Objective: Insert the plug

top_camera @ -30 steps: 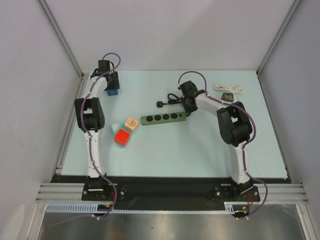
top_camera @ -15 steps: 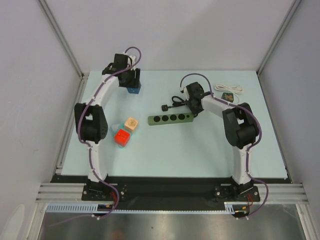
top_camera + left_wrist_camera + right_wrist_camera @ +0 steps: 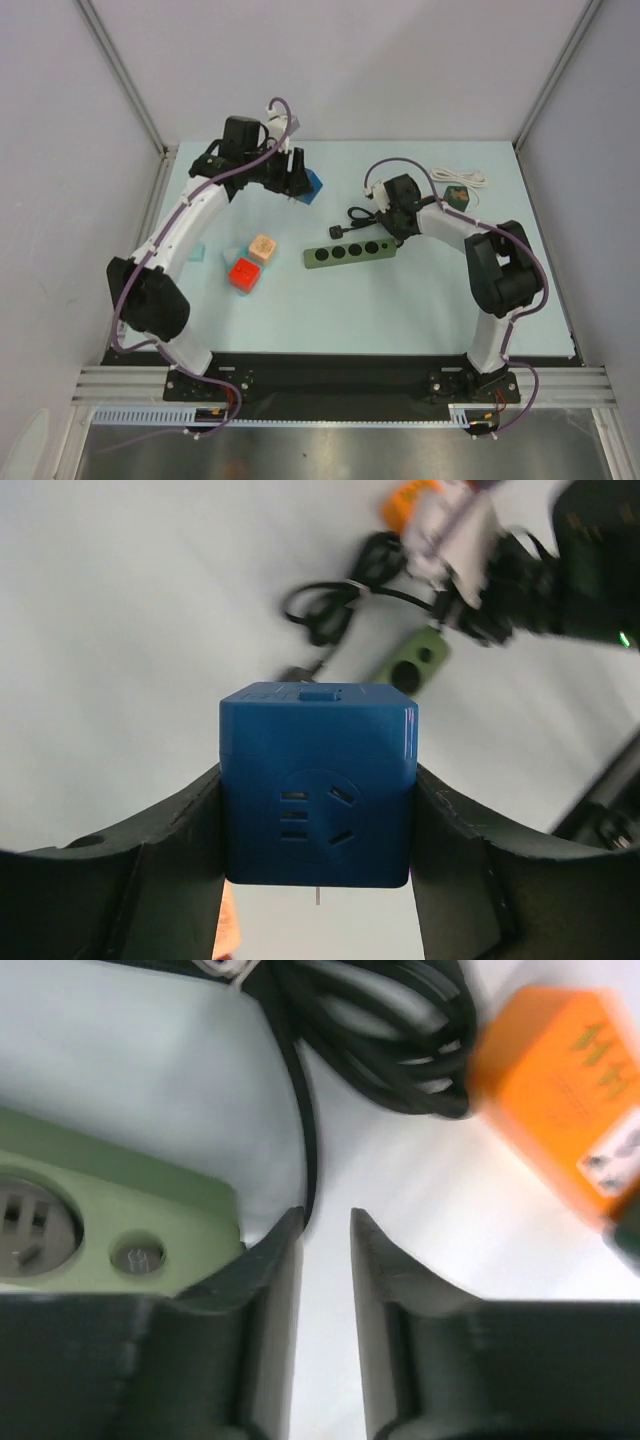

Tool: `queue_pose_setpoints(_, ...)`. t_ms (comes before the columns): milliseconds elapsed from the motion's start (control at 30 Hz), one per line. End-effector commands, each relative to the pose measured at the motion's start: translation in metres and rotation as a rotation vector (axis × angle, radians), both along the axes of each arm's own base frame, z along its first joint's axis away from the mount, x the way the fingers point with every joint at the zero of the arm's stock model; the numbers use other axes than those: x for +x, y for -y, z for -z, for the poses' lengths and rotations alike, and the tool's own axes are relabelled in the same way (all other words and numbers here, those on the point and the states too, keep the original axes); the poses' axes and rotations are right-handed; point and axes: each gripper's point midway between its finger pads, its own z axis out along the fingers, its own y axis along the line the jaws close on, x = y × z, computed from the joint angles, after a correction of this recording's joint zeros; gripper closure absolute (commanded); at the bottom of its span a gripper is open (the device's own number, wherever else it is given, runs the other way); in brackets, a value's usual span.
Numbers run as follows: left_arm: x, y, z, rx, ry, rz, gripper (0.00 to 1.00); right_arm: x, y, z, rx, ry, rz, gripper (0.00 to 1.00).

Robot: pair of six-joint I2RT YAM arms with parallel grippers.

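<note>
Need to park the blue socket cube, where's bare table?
Bare: the wide near band of table between the green power strip and the front rail. Crowded: by the black cord behind the strip, and by the coloured blocks on the left.

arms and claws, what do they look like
The left arm and right arm have white link shells, bulky black joints and a purple cable looping alongside. The left claw and right claw each have two matt black tapered fingers.

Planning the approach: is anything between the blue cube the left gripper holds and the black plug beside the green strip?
Nothing visible: in the top view only bare table separates the blue cube from the black plug.
</note>
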Motion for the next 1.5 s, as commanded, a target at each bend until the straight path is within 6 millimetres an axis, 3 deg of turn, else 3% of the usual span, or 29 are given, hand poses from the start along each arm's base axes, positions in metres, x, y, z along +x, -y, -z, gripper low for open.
queue_pose_setpoints(0,-0.047,0.029,-0.045,-0.157,0.072,0.19,1.0,0.029,-0.01,-0.093,0.138,0.187,0.009,0.47)
queue_pose_setpoints(33,-0.058,0.029,-0.058,-0.174,0.107,0.206,1.0,0.027,-0.013,-0.116,0.173,0.227,-0.005,0.39)
queue_pose_setpoints(100,-0.075,0.032,-0.058,-0.206,0.111,0.26,1.0,0.024,-0.024,-0.144,0.254,0.255,-0.044,0.25)
queue_pose_setpoints(167,-0.093,0.033,-0.061,-0.226,0.13,0.312,1.0,0.011,-0.033,-0.172,0.345,0.25,-0.098,0.19)
queue_pose_setpoints(200,-0.108,0.038,-0.064,-0.254,0.131,0.382,1.0,-0.001,-0.035,-0.173,0.374,0.199,-0.104,0.14)
queue_pose_setpoints(233,-0.118,0.039,-0.058,-0.262,0.119,0.42,1.0,-0.005,-0.041,-0.193,0.424,0.2,-0.128,0.13)
queue_pose_setpoints(267,-0.129,0.04,-0.065,-0.275,0.145,0.452,1.0,-0.023,-0.058,-0.206,0.531,0.145,-0.211,0.13)
queue_pose_setpoints(333,-0.152,0.048,-0.064,-0.305,0.162,0.551,1.0,-0.051,-0.068,-0.224,0.673,0.052,-0.267,0.1)
queue_pose_setpoints(367,-0.165,0.048,-0.072,-0.323,0.19,0.589,1.0,-0.079,-0.085,-0.245,0.794,0.009,-0.386,0.06)
queue_pose_setpoints(400,-0.179,0.052,-0.075,-0.349,0.19,0.648,1.0,-0.095,-0.093,-0.252,0.846,-0.022,-0.429,0.01)
queue_pose_setpoints(533,-0.212,0.05,-0.081,-0.402,0.259,0.793,1.0,-0.168,-0.119,-0.281,0.983,-0.1,-0.681,0.0)
queue_pose_setpoints(733,-0.23,0.048,-0.087,-0.407,0.346,0.884,1.0,-0.227,-0.134,-0.31,1.062,-0.11,-0.859,0.0)
queue_pose_setpoints(900,-0.235,0.052,-0.082,-0.396,0.363,0.91,1.0,-0.229,-0.149,-0.314,1.038,-0.105,-0.848,0.0)
queue_pose_setpoints(1067,-0.239,0.051,-0.079,-0.387,0.372,0.919,1.0,-0.215,-0.169,-0.292,0.957,-0.157,-0.784,0.0)
queue_pose_setpoints(1200,-0.237,0.052,-0.076,-0.38,0.359,0.913,1.0,-0.222,-0.183,-0.292,0.953,-0.153,-0.826,0.0)
queue_pose_setpoints(1467,-0.239,0.055,-0.075,-0.386,0.343,0.934,1.0,-0.216,-0.198,-0.283,0.902,-0.126,-0.855,0.05)
